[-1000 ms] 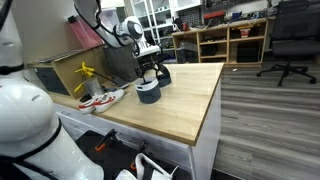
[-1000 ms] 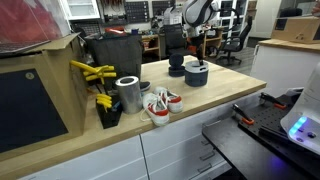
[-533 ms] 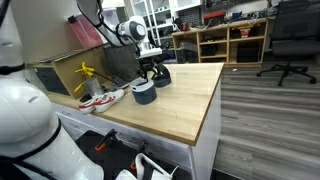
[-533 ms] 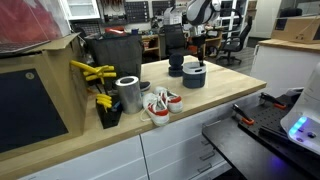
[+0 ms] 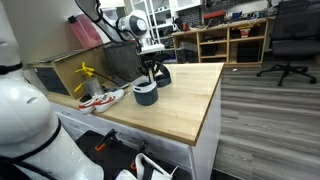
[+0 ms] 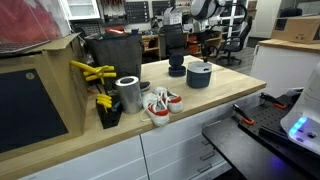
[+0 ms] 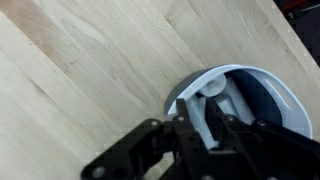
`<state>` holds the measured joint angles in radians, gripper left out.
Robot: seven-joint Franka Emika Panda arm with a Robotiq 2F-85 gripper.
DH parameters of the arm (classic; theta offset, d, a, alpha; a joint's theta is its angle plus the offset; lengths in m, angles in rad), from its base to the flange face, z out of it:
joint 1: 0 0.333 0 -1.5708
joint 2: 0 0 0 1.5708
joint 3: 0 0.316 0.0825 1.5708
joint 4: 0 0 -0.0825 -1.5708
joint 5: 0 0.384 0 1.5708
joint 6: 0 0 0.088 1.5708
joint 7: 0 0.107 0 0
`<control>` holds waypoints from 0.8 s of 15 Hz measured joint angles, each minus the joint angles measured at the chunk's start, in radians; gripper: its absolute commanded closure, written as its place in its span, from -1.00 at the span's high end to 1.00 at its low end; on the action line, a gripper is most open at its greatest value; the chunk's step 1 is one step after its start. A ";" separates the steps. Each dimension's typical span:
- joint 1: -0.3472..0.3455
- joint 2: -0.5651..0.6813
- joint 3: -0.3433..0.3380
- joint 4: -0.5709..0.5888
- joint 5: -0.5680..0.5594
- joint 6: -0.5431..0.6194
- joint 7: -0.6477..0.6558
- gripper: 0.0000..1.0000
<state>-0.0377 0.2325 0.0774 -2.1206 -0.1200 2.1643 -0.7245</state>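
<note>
A blue-grey bowl (image 5: 146, 93) (image 6: 199, 75) stands on the wooden table (image 5: 180, 105) (image 6: 200, 105). My gripper (image 5: 150, 74) (image 6: 203, 60) comes down on it from above. In the wrist view the gripper (image 7: 204, 128) is shut on a white object inside the bowl, pinched between the two fingers. The bowl's inside is dark blue. A second, darker bowl (image 5: 161, 73) (image 6: 177, 68) stands just behind it.
A metal can (image 6: 128, 95), a pair of red and white shoes (image 6: 160, 105) (image 5: 100, 98) and yellow tools (image 6: 92, 72) lie further along the table. A black box (image 6: 115, 55) stands behind them. The table edge (image 5: 212, 120) drops to the floor, with an office chair (image 5: 285, 40) beyond.
The jaws have closed from wide open onto a white object inside the bowl. The bowl has shifted slightly with the gripper.
</note>
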 measured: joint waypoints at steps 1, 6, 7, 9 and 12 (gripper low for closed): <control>-0.005 -0.012 -0.006 -0.002 -0.001 -0.004 -0.001 0.33; -0.012 -0.065 -0.039 -0.032 -0.010 -0.004 -0.001 0.99; -0.011 -0.070 -0.042 -0.041 -0.010 -0.004 0.003 1.00; -0.011 -0.073 -0.046 -0.062 -0.010 0.001 0.028 1.00; -0.005 -0.062 -0.045 -0.106 0.000 0.055 0.135 1.00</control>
<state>-0.0429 0.1703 0.0324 -2.2266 -0.1196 2.2190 -0.5894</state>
